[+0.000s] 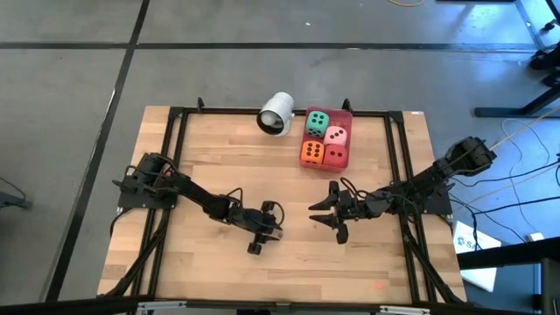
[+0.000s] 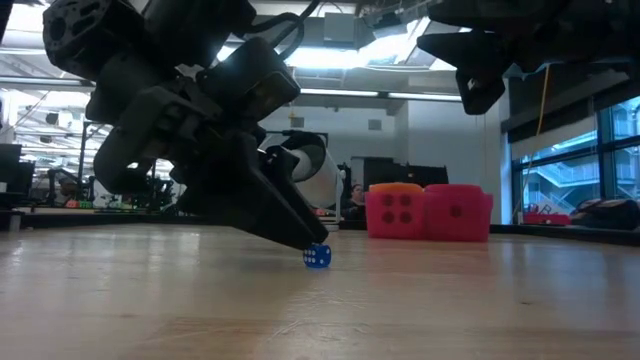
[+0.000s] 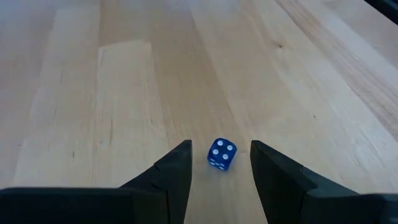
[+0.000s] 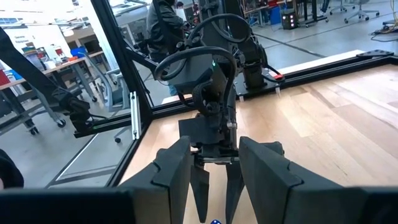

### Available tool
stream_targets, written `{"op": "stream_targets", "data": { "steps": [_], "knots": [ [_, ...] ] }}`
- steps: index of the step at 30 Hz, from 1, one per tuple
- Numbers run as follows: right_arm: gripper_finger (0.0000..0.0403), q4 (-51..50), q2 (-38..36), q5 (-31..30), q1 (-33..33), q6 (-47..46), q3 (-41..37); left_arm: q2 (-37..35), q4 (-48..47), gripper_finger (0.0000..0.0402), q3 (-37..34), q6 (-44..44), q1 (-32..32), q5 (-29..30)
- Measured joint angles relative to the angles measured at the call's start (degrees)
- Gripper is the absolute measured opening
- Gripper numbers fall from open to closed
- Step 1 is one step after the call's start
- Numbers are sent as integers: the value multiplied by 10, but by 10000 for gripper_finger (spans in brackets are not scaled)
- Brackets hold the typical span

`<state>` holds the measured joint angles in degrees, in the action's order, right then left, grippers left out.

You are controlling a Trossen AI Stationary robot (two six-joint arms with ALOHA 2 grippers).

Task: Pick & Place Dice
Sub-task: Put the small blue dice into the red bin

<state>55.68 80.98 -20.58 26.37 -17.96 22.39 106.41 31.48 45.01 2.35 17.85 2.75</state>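
- Dice in four colours are seen stacked together in the red tray [image 1: 347, 114] at the far edge of the table [image 1: 210, 157]: green die [image 1: 317, 122], pink die [image 1: 336, 136], orange die [image 1: 311, 153], red die [image 1: 336, 156].
- A white cup [image 1: 276, 114] is laid on its side just beside the tray.
- A tiny blue die [image 3: 221, 154] is found on the bare wood, well apart from the tray.
- The left gripper [image 3: 219, 163] is lowered to the tabletop, its fingers parted on either side of the blue die, with gaps visible; nothing is grasped.
- The right gripper [image 1: 331, 216] is held above the table facing the left one, its fingers spread and empty.
- A person [image 4: 166, 25] is seen beyond the table.
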Motion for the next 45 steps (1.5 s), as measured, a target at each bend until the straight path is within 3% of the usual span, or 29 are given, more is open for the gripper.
{"op": "stream_targets", "data": {
  "steps": [22, 29, 45],
  "knots": [
    [139, 0, 0, 0, 0, 5, 0, 22, 22, 157, 0, 14, -3, -25],
    [139, -2, 0, 0, 0, 5, 0, 61, 25, 157, 37, 11, -3, -40],
    [139, -4, 0, 0, 0, 5, 0, 48, -43, 157, 41, 13, -16, -50]
  ]
}}
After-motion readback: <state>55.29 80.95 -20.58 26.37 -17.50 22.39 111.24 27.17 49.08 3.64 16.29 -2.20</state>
